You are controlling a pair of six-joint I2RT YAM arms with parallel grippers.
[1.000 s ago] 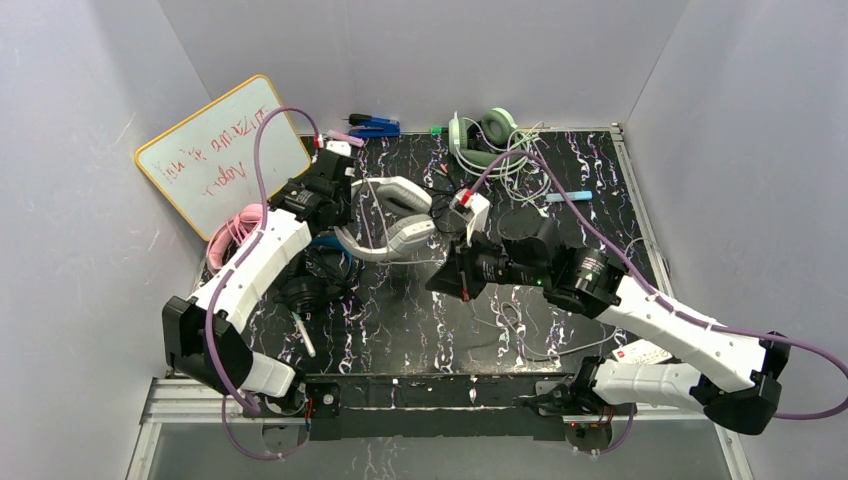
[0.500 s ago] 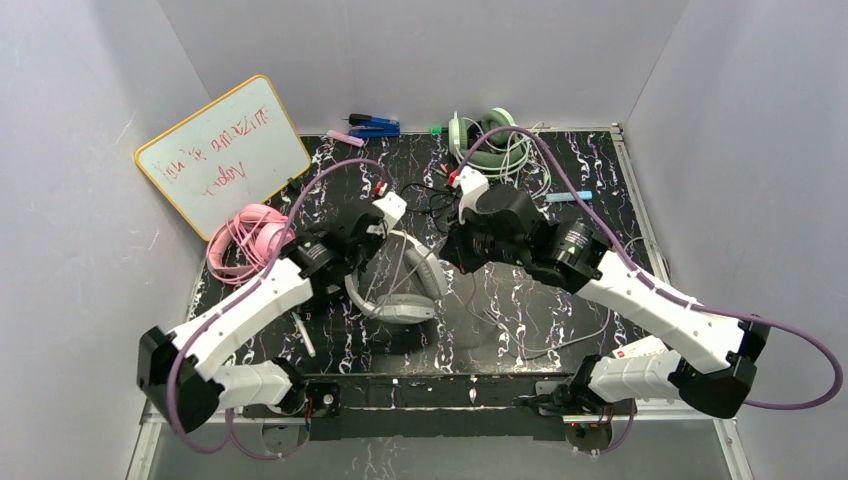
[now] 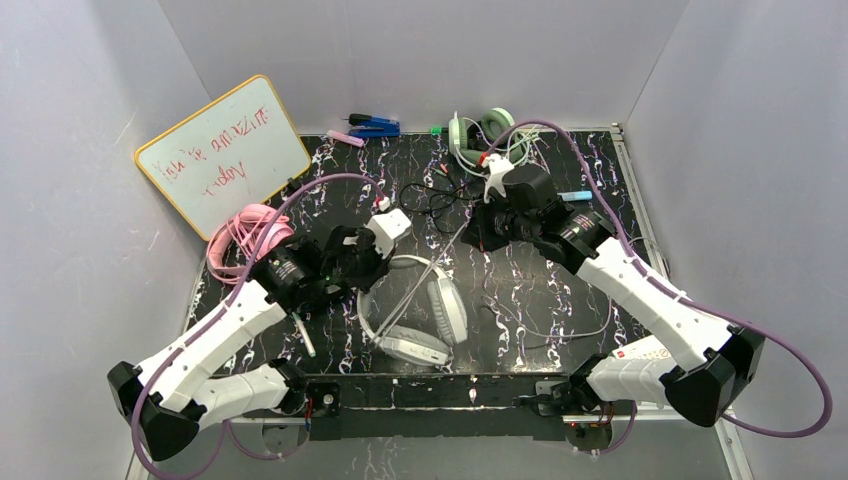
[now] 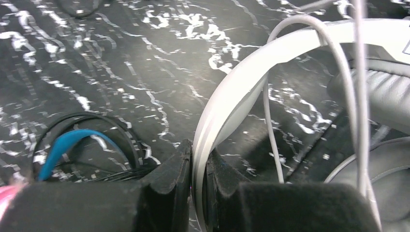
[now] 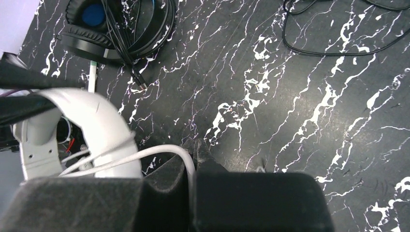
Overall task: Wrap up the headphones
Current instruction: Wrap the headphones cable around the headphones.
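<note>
The white-grey headphones [image 3: 418,318] hang in the air over the table's front centre. My left gripper [image 3: 366,268] is shut on their white headband [image 4: 251,77], which is pinched between the jaws of the left gripper [image 4: 198,150]. Their white cord [image 3: 440,256] runs taut across the band, up and to the right into my right gripper [image 3: 480,226]. In the right wrist view the right gripper [image 5: 194,145] is shut on the cord [image 5: 154,151]. The pink headphones [image 3: 245,235] lie at the left. The black-and-blue headphones [image 5: 104,24] sit under my left arm.
A green headset [image 3: 482,135] with coiled cord lies at the back. A whiteboard [image 3: 222,150] leans at the back left. A loose black cable [image 3: 435,200] lies mid-table, a pen [image 3: 303,335] near the front left, and a label card [image 3: 640,350] at the front right.
My left gripper has carried the white-grey headphones from the table's centre slightly toward the front. My right gripper has moved back and right, drawing the cord taut.
</note>
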